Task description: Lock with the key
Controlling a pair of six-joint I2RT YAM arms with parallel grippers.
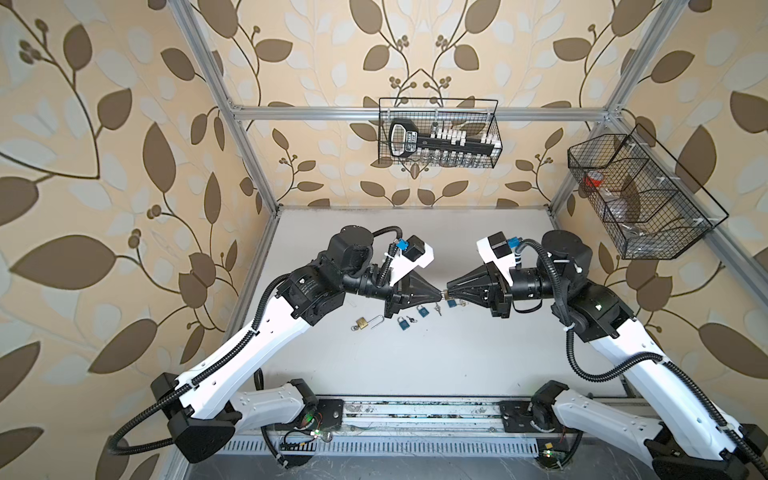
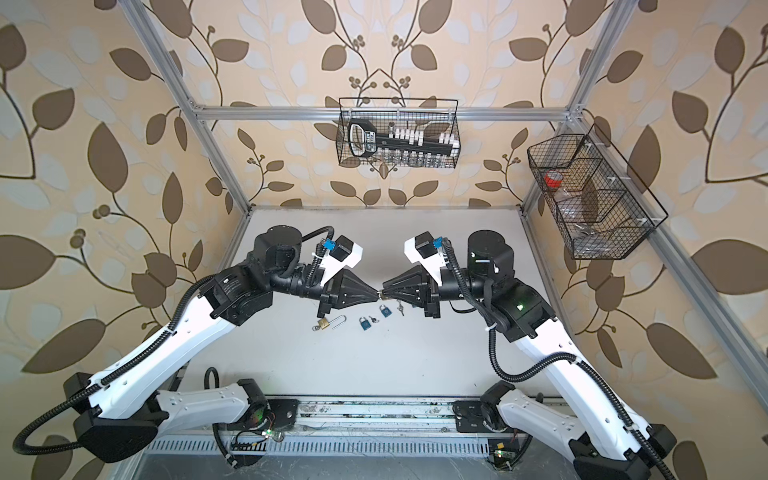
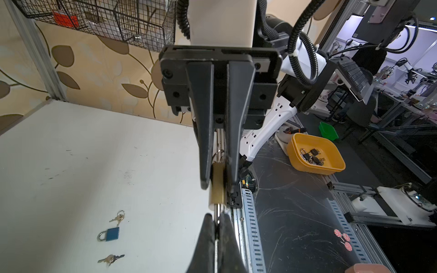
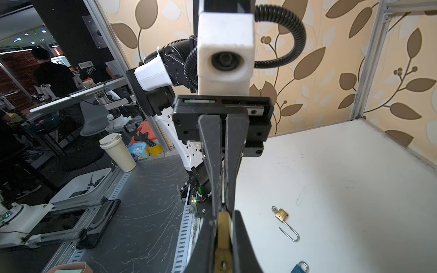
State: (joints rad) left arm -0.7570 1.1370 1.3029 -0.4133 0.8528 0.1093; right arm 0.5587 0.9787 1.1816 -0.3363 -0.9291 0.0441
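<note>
— Left wrist view, nearest first: our left hand (image 3: 216,221) is pressed together on the shackle. Only a short silver length shows before it meets the brass padlock (image 3: 217,184).

— And the key sits in the keyway?

— We judge so, but the blade itself is hidden inside the body. Our right hand (image 3: 217,186) pinches that padlock by its flat sides, up off the bench (image 3: 71,165). The two hands meet tip to tip.

— And the shackle?

— It shows between the left fingers and the brass body. We cannot tell whether it is pushed home.

— What do we count as done?

— Lock and key are both lifted and, as we read it, mated. What seems left is the turn of the key, a check that the shackle holds, and drawing the key out.

— Farther out?

— On the bench a blue padlock (image 3: 110,234) lies between a spare key bunch (image 3: 117,216) and a second key bunch (image 3: 110,258), apart from both. The right wrist view shows a long-shackled lock (image 4: 281,215) lying with one leg free. Farthest back, in a top view, a wire basket (image 1: 436,99) hangs on the rear wall.
</note>
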